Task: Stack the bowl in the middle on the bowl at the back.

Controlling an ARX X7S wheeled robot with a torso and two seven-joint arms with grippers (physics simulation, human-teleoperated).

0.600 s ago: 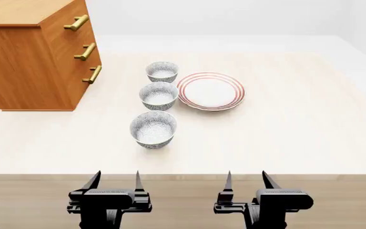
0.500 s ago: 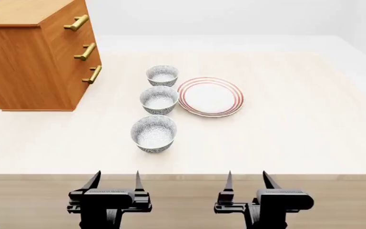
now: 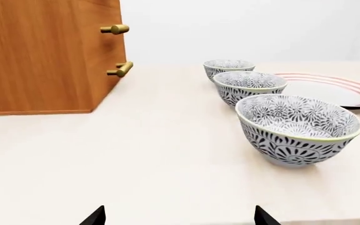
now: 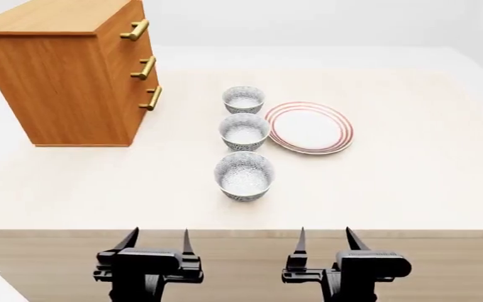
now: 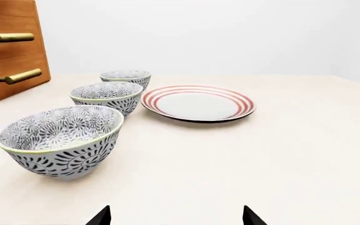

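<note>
Three white, grey-patterned bowls stand in a row on the table. The bowl in the middle (image 4: pixel 244 131) (image 3: pixel 249 86) (image 5: pixel 107 96) sits between the bowl at the back (image 4: pixel 243 99) (image 3: pixel 228 69) (image 5: pixel 125 78) and a front bowl (image 4: pixel 244 175) (image 3: pixel 297 127) (image 5: pixel 60 138). My left gripper (image 4: pixel 156 241) (image 3: pixel 178 216) and right gripper (image 4: pixel 326 240) (image 5: pixel 176 216) hang open below the table's front edge, both well short of the bowls, with nothing between their fingers.
A red-ringed plate (image 4: pixel 309 128) (image 5: pixel 198 103) lies just right of the middle bowl. A wooden drawer chest (image 4: pixel 73 72) (image 3: pixel 42 51) with brass handles stands at the back left. The table's front edge (image 4: pixel 241 231) runs just ahead of both grippers.
The head view has shifted: the bowls, plate and chest now sit further right in frame. The grippers stay open and keep their place at the table's front edge.
</note>
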